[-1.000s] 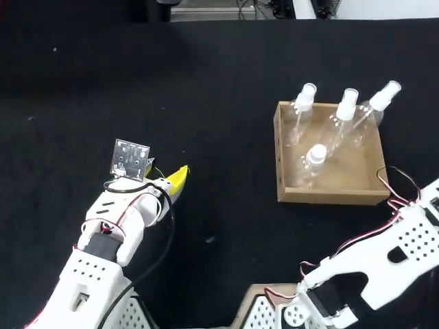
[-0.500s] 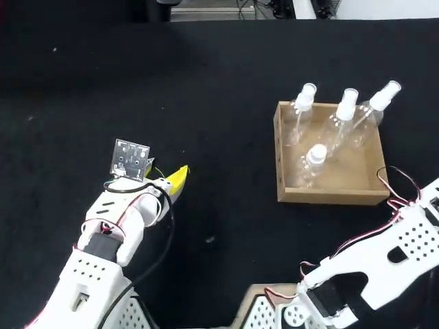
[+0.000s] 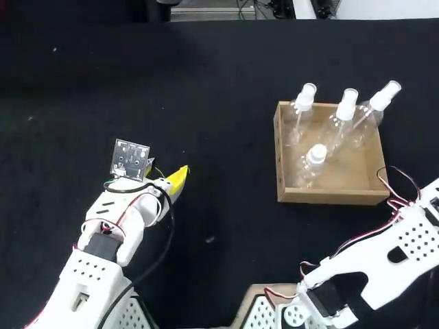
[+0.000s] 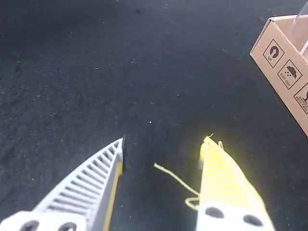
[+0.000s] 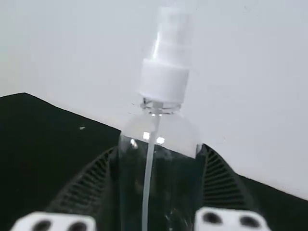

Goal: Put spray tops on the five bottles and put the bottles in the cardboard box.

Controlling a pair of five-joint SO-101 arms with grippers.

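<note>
Operator: What has moved since the earlier frame?

Technician: The right hand has opened partway. The left arm, the cardboard box [image 3: 329,196] and its contents are where they were one second ago.

Operator: State of the left hand?

Technician: The left hand [image 4: 163,142] is open wide and holds nothing. Its white finger and yellow finger are spread above the black table [image 3: 206,82]. A loose yellow thread hangs between them. In the high view this hand [image 3: 175,179] is well apart from the box, off the box wall nearest the left arm.

Operator: State of the right hand?

Technician: The right hand [image 5: 158,156] is part open and holds nothing, with a clear bottle [image 5: 156,178] ahead of it, framed between the fingers. The bottle stands upright. A white spray top [image 5: 166,72] is fitted to its neck. Its place relative to the box cannot be told from these views.

Operator: Contents of the box?

Technician: Four clear bottles with white spray tops. Three lean against the far wall [image 3: 300,113] [image 3: 343,116] [image 3: 374,110]. One [image 3: 312,164] lies nearer the middle of the box.
</note>
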